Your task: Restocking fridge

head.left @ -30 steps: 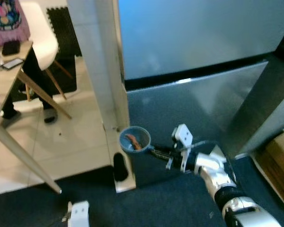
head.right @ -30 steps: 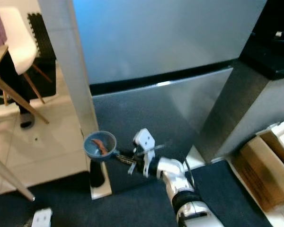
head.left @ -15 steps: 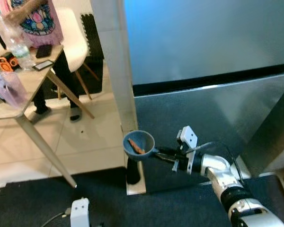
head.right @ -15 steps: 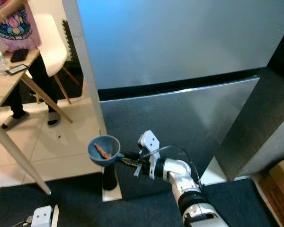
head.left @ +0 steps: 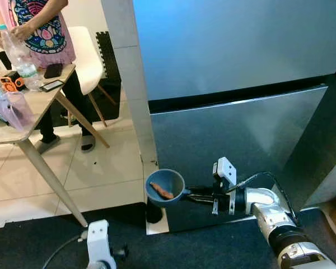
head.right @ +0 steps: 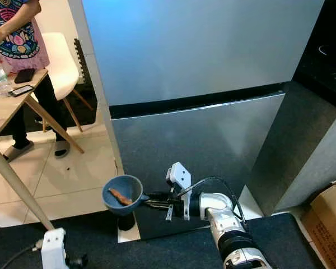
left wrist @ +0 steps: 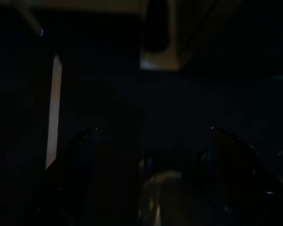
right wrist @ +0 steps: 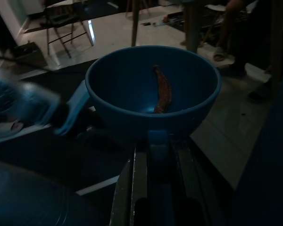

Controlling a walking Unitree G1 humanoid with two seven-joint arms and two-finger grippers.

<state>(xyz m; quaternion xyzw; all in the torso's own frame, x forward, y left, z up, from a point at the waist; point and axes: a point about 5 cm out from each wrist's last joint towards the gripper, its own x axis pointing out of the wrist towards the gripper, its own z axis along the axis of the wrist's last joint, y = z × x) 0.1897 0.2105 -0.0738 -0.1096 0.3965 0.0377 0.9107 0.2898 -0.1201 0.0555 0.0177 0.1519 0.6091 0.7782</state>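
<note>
My right gripper (head.left: 195,194) is shut on the handle of a blue bowl (head.left: 164,188), held low in front of the silver fridge (head.left: 235,84). An orange-brown strip of food (head.left: 161,190) lies inside the bowl (right wrist: 153,84); the food (right wrist: 163,92) shows in the right wrist view too. The fridge's upper door and lower drawer (head.right: 196,140) are closed. My left arm (head.left: 98,246) hangs low at the bottom left; its wrist view is very dark.
A person (head.left: 36,28) stands at a wooden table (head.left: 22,112) at the far left, holding a bottle (head.left: 14,53). A white chair (head.left: 87,53) stands behind. A white pillar (head.left: 129,84) adjoins the fridge. A cardboard box (head.right: 327,221) sits at the right.
The camera has shifted, bringing more of the table and person into view. The bowl stays in my right gripper, now a little lower in the picture.
</note>
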